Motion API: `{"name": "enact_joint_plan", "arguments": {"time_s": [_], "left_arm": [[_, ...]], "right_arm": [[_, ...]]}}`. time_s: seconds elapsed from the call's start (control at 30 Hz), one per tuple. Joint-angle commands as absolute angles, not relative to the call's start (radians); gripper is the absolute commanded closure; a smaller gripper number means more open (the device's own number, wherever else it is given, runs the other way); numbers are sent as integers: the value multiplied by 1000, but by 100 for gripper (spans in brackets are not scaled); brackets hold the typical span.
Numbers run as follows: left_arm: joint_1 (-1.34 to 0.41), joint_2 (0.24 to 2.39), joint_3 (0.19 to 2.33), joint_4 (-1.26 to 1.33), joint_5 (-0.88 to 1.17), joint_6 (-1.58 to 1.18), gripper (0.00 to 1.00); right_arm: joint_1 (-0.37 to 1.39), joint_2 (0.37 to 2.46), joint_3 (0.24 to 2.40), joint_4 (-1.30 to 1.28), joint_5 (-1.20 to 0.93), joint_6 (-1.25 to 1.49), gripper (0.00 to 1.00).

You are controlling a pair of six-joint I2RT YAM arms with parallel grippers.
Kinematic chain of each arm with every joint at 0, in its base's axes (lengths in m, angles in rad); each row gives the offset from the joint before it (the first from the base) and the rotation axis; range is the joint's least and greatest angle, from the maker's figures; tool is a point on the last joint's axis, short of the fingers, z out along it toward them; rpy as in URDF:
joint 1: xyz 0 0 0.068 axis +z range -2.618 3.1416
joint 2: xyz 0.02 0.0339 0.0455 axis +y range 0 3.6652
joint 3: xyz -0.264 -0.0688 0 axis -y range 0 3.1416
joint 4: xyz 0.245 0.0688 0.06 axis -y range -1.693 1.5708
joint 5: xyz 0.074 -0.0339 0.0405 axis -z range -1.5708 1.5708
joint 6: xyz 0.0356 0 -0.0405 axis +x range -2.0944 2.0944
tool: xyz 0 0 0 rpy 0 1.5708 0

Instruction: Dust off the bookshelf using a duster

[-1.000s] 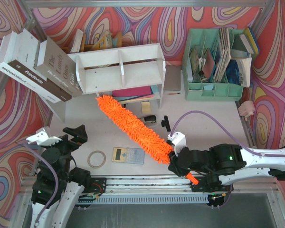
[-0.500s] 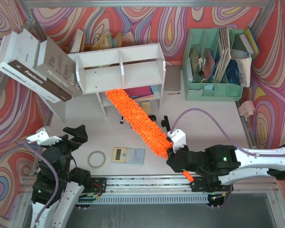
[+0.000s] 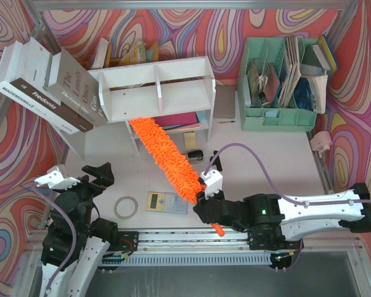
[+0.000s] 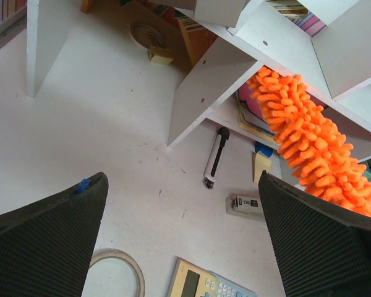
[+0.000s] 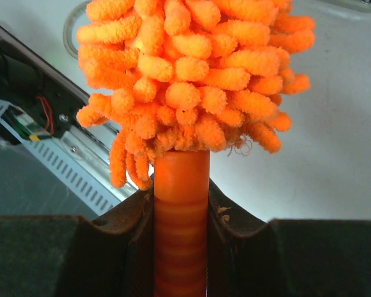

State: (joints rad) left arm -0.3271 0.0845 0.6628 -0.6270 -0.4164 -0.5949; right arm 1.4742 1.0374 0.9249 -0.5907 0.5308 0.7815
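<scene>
The white bookshelf (image 3: 154,86) stands at the back of the table, left of centre. The duster's fluffy orange head (image 3: 167,158) runs diagonally from my right gripper (image 3: 205,204) up and left, and its tip lies in the lower tier beside a vertical divider. My right gripper (image 5: 180,213) is shut on the duster's slim orange handle (image 5: 180,185), whose end pokes out behind it (image 3: 218,230). The left wrist view shows the duster head (image 4: 303,130) reaching under the bookshelf's (image 4: 216,80) upper board. My left gripper (image 4: 180,204) is open and empty, at the near left (image 3: 96,174).
Three large books (image 3: 49,86) lean against the shelf's left end. A mint-green file organiser (image 3: 284,80) stands at the back right. On the table lie a tape roll (image 3: 126,207), a calculator (image 3: 167,202), a stapler (image 4: 244,205) and a marker (image 4: 215,158). Flat books (image 3: 179,120) fill the lower tier.
My right gripper has moved left with the duster. The head has swung steeper and its tip has slid from the shelf front into the lower tier. The left arm has not moved.
</scene>
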Motion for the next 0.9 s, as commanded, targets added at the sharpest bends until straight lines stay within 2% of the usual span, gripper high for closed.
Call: {"name": "enact_joint_plan", "arguments": {"time_s": [0.0,0.23,0.47,0.53,0.67,0.87], "left_arm": [[-324,87,652,-626,-414,-592,2],[-322,83,649,-625,-416,-593,2],[-321,83,650,-624,-413,-595,1],[-320,84,648,-624,-410,-596,2],[-316,88,647,-620,-404,-597,2],[-314,93,649,-620,-402,-595,2]], "right_arm": [[1482,1084,949,-342,646,767,100],[1482,1102,973,-533,798,986,100],[1482,912,925,-925,915,1338,100],[1482,863,904,-968,924,1386,100],[1482,851,879,-873,905,1296,100],[1482,1043,958,-611,822,1036,100]]}}
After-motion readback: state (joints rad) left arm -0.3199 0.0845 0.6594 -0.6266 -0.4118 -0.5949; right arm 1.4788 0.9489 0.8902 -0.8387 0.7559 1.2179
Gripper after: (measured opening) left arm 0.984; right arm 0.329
